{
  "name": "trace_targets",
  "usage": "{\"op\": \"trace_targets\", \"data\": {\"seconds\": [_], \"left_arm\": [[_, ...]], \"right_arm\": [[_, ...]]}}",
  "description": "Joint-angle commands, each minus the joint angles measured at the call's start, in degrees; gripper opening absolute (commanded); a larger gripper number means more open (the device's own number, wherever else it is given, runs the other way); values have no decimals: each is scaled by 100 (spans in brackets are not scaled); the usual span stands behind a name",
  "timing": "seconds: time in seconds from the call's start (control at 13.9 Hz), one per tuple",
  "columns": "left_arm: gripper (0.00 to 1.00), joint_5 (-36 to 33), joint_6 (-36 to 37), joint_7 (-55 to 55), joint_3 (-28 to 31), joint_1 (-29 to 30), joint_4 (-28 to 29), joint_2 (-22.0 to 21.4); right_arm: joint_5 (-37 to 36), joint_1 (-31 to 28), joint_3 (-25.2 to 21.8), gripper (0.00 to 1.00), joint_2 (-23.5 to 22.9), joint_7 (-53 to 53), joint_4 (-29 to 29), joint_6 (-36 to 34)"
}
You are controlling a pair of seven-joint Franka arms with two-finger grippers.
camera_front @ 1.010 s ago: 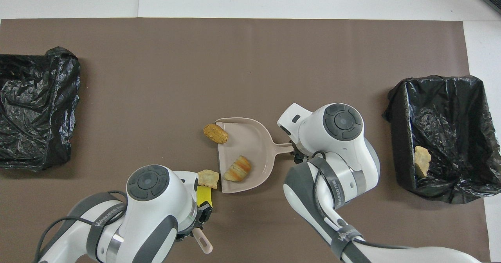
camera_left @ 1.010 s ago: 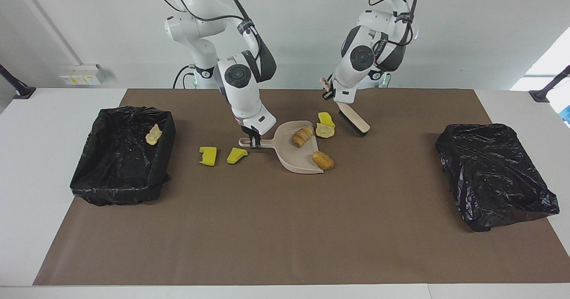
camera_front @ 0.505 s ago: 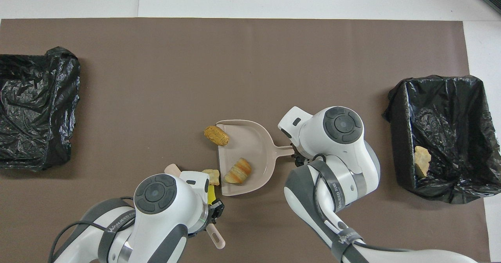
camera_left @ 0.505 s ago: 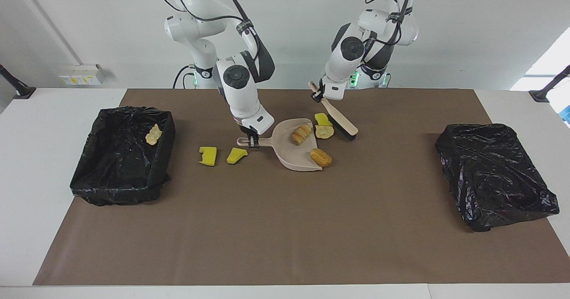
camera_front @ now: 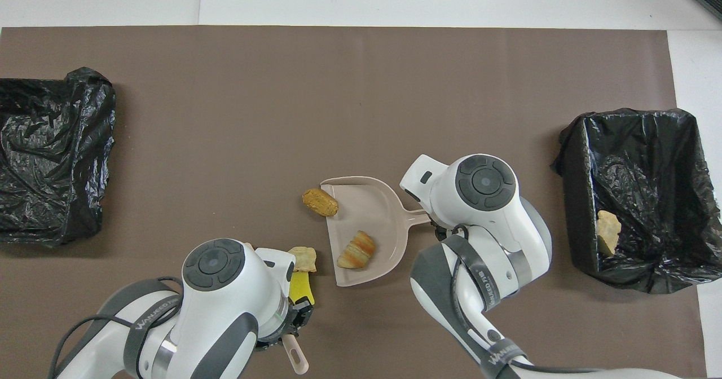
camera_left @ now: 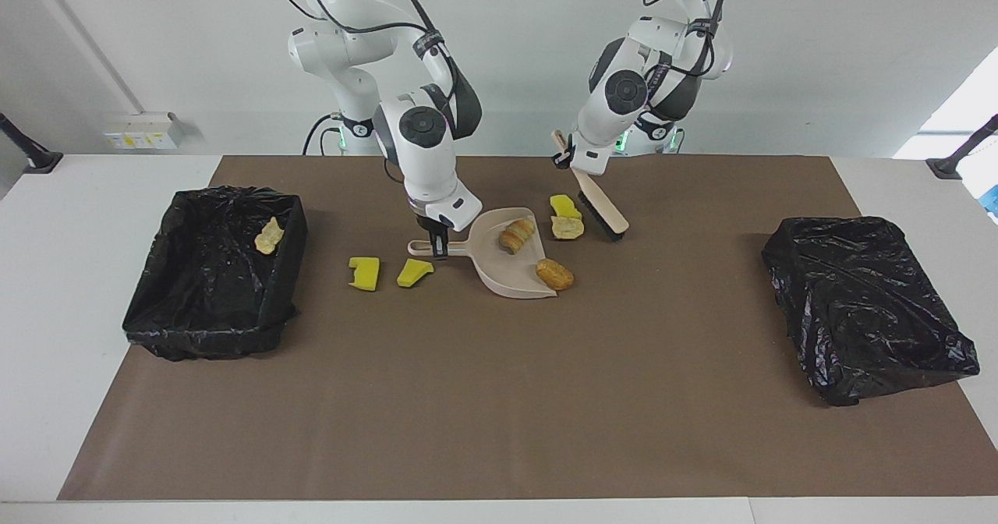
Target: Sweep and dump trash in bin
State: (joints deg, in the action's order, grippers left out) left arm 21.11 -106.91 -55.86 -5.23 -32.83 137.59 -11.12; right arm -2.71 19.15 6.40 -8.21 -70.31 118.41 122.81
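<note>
Trash bits lie scattered near the middle of the brown mat (camera_left: pixel 499 399): we see a striped golden-brown roll (camera_left: pixel 516 235) lying inside the beige plastic dustpan (camera_left: pixel 499 274), and a darker golden-brown roll (camera_left: pixel 554 274) resting at the pan's open lip, toward the left arm's end. Just beside the pan, nearer to the robots, a pale beige lump (camera_left: pixel 568 228) touches a bright yellow sponge chunk (camera_left: pixel 563 205). Two more yellow sponge pieces (camera_left: pixel 364 271) (camera_left: pixel 414 271) lie on the mat toward the right arm's end, near the dustpan's handle.

Our right gripper (camera_left: pixel 438 248) is clenched on the thin handle of the dustpan, low over the mat. Our left gripper (camera_left: pixel 563 154) is clamped on the handle of the beige brush with black bristles (camera_left: pixel 602 212), which slants down so that its bristles sit on the mat just beside the pale lump and the sponge chunk.

A black-lined bin (camera_left: pixel 210 274) stands at the right arm's end of the table with one pale beige scrap (camera_left: pixel 269 235) inside, against its wall. Another black-bagged bin (camera_left: pixel 865 306) sits at the left arm's end. The mat covers a white table (camera_left: pixel 47 290), a plain white wall stands at the robots' backs, and a white socket box (camera_left: pixel 144 129) is mounted low on it.
</note>
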Motion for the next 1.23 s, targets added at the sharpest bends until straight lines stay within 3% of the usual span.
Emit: {"op": "trace_targets", "data": {"seconds": [0.0, 0.29, 0.72, 1.01, 1.15], "left_arm": [[0, 209, -101, 84, -4, -127, 207, -197], [0, 209, -926, 355, -4, -557, 207, 127], [0, 200, -1166, 1595, 13, -531, -372, 575], [0, 192, -930, 2157, 31, -488, -602, 533], [0, 113, -378, 2596, 66, -200, -654, 436]], "right_arm": [[-273, -26, 37, 0, 206, 306, 24, -231], [-274, 80, 46, 0, 268, 808, 208, -117], [-195, 466, 64, 0, 57, 1950, 244, 322], [-159, 475, 64, 0, -119, 2188, 200, 630], [-159, 475, 64, 0, -145, 2224, 183, 683]]}}
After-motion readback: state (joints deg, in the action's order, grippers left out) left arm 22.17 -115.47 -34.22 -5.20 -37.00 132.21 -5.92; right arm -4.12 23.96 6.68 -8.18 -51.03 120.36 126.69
